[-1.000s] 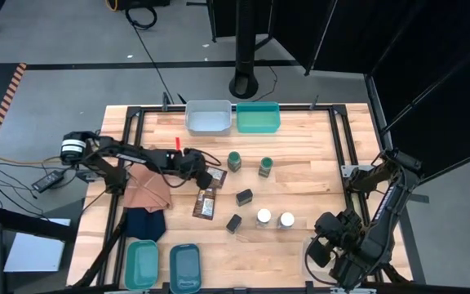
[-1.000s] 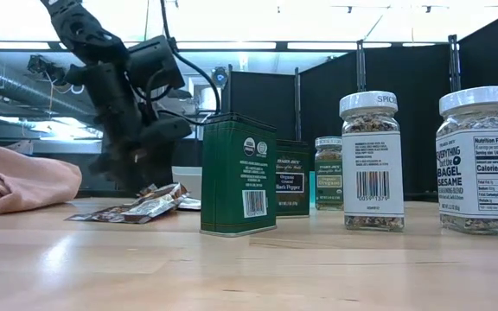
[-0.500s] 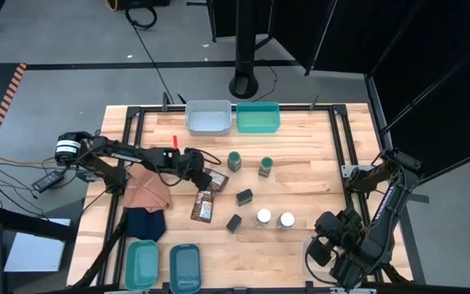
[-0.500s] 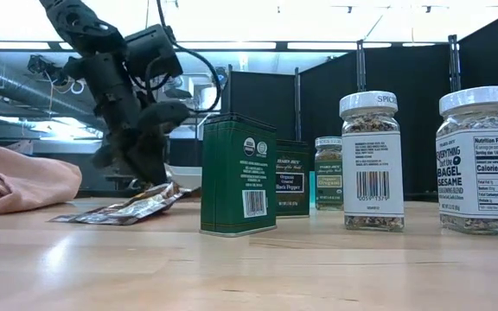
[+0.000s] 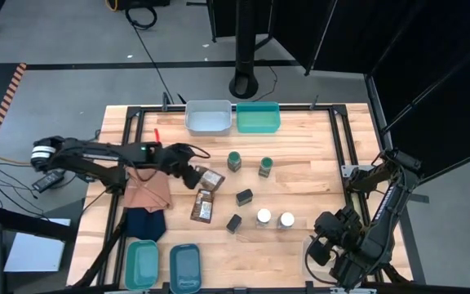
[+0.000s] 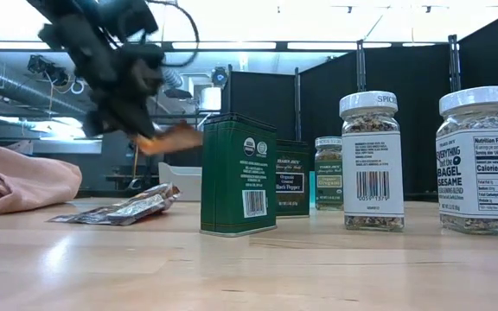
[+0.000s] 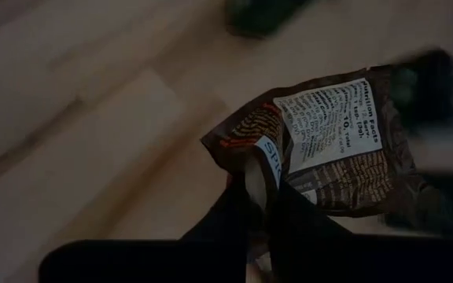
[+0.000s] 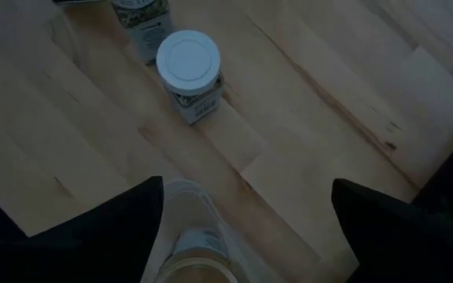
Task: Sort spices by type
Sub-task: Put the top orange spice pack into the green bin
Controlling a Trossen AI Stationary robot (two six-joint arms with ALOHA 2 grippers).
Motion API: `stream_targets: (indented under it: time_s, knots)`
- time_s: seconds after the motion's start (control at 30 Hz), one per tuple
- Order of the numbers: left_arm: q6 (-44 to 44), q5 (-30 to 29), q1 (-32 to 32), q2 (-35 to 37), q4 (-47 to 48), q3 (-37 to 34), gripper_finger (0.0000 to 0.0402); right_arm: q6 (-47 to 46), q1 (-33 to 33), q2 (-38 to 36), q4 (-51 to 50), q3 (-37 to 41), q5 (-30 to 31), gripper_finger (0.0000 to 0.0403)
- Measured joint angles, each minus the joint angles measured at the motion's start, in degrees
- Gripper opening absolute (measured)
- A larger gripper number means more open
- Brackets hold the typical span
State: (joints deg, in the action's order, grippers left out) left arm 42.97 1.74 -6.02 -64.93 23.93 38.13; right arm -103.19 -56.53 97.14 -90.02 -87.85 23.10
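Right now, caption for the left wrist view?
Left gripper pinches a brown spice packet by its edge, lifted above the wooden table.

Packet lifted above table, second packet lying nearer, two bins behind

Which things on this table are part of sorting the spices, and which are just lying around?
Part of the job: brown packet shut in the left gripper; second packet; two green-lidded jars; two dark tins; two white-lidded jars; four bins.

Lying about: folded cloths.
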Motion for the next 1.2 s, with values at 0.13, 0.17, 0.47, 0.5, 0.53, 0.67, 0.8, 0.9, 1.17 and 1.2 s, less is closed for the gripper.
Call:
stream_targets:
  time_s: [0.13,0.17,0.47,0.5,0.53,0.67,0.8,0.9,1.17,1.2]
  knots:
    - [-3.3,8.3,0.2,7.1,5.3,0.0,0.0016,1.1,0.0,0.0,0.0,0.0,0.6,0.0374]
    - [-3.8,10.5,0.4,8.9,6.3,0.0,0.0016,1.5,0.0,0.0,0.0,0.0,0.9,0.0374]
    - [-3.4,18.5,9.4,22.3,16.5,2.7,0.0017,2.8,0.1,0.0,0.0,0.0,3.0,0.0374]
    - [-3.4,18.0,10.9,23.0,17.9,3.5,0.0017,2.9,0.1,0.0,0.0,0.0,3.5,0.0374]
    - [-3.4,17.6,12.5,23.4,18.8,4.2,0.0017,2.9,0.1,0.0,0.0,0.0,4.1,0.0374]
    - [-2.5,17.1,19.4,23.4,19.8,7.0,0.0017,2.9,0.6,0.0,0.0,0.0,4.5,0.0374]
    - [2.1,16.8,26.7,22.8,19.5,8.3,0.0017,2.9,1.4,0.0,0.0,0.0,4.5,0.0374]
    - [7.0,15.6,32.8,22.8,19.6,8.3,0.0017,2.9,1.9,0.0,0.0,0.0,4.5,0.0374]
    - [14.6,6.7,47.4,20.4,19.7,8.3,0.0017,2.8,2.8,0.0,0.0,2.2,4.6,0.0374]
    - [15.0,6.1,48.8,19.7,19.6,8.3,0.0017,2.6,3.0,0.0,0.1,2.7,4.5,0.0374]
